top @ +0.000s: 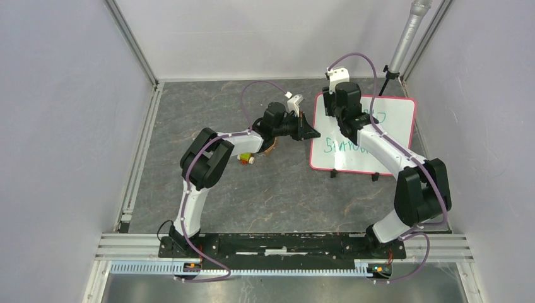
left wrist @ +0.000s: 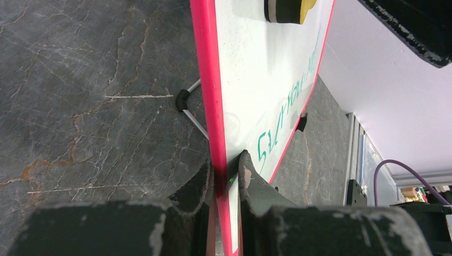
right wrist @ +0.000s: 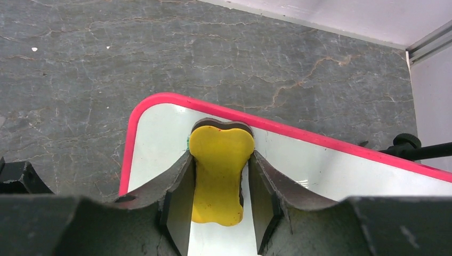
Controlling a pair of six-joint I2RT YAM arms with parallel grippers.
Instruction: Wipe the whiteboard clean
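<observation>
The whiteboard [top: 397, 123] stands tilted on the stone table at the right, white with a pink-red frame and green writing [left wrist: 277, 122] on its face. My left gripper [top: 313, 134] is shut on the board's left edge, one finger on each side of the frame [left wrist: 226, 170]. My right gripper [top: 334, 113] is over the board's far left corner [right wrist: 330, 176]. Its fingers [right wrist: 220, 156] press both sides of a yellow bone-shaped eraser [right wrist: 219, 170] lying flat on the white face. The left wrist view shows that eraser [left wrist: 288, 9] with a dark felt layer against the board.
A small red, yellow and green object [top: 245, 158] lies on the table under the left arm. The board rests on black feet [top: 333, 174] and a wire stand [left wrist: 189, 109]. A grey pole on a tripod [top: 404, 44] rises at the back right. Enclosure walls close in at the left, back and right.
</observation>
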